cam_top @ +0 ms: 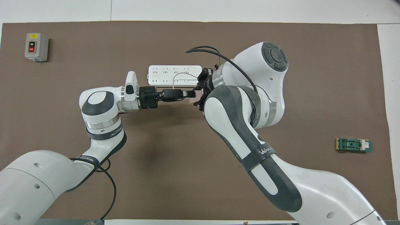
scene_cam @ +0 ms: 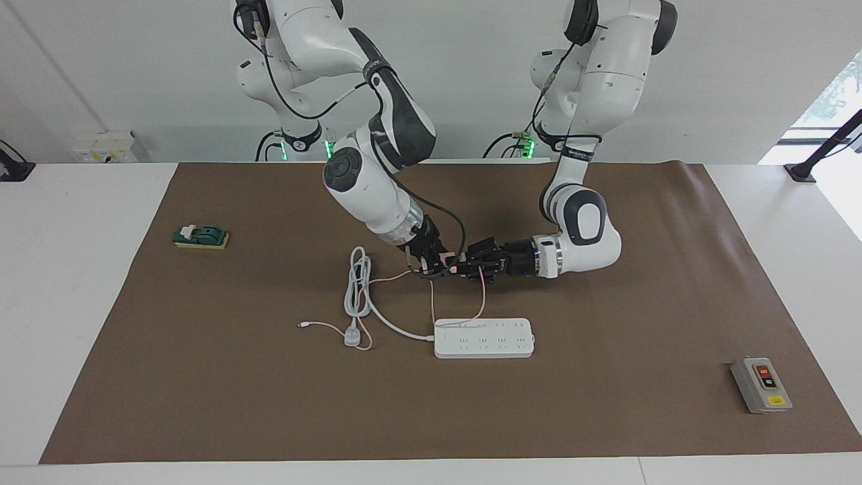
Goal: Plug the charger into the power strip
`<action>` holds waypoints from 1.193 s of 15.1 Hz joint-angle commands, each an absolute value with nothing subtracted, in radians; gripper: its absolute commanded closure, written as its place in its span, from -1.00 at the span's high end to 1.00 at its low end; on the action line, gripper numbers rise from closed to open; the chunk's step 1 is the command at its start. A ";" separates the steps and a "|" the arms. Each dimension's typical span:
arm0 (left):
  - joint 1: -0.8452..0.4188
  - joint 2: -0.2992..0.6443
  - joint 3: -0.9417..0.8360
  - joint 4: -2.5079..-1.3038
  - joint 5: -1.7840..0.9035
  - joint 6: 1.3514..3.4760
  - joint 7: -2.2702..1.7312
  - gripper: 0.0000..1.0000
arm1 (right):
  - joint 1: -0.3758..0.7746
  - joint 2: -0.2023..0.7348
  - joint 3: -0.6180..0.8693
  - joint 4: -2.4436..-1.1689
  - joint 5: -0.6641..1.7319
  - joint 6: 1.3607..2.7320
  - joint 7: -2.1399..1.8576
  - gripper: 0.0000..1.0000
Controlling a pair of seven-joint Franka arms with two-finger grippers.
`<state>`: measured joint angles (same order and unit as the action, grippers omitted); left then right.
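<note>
The charger point(scene_cam: 449, 269), a small pale pink cube, hangs in the air between the two grippers, over the mat beside the power strip point(scene_cam: 483, 337). My left gripper point(scene_cam: 460, 268) reaches in level from the left arm's end and is shut on it. My right gripper point(scene_cam: 436, 269) comes down at a slant and meets the same cube. In the overhead view the charger point(cam_top: 192, 100) peeks out pink between the left gripper point(cam_top: 188, 93) and the right gripper point(cam_top: 198, 93). Its thin pink cable point(scene_cam: 481, 300) droops onto the white power strip point(cam_top: 175, 75).
The strip's thick white cord point(scene_cam: 357, 283) lies coiled toward the right arm's end, with its white plug point(scene_cam: 351, 337) on the mat. A grey button box point(scene_cam: 761, 385) and a green block point(scene_cam: 201, 237) sit near the mat's two ends.
</note>
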<state>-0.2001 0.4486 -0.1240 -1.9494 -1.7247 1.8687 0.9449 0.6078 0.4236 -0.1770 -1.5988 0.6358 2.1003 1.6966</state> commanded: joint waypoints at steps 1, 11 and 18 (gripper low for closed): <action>-0.175 0.451 -0.124 -1.927 -1.687 1.845 0.957 -1.00 | 0.592 0.426 -0.176 -1.603 0.649 2.091 1.695 1.00; -0.155 0.379 -0.077 -1.927 -1.554 1.861 0.842 -1.00 | 0.500 0.351 -0.189 -1.612 0.537 1.968 1.444 1.00; -0.150 0.288 0.055 -1.843 -1.180 1.784 0.539 -1.00 | 0.370 0.249 -0.189 -1.606 0.299 1.758 0.936 1.00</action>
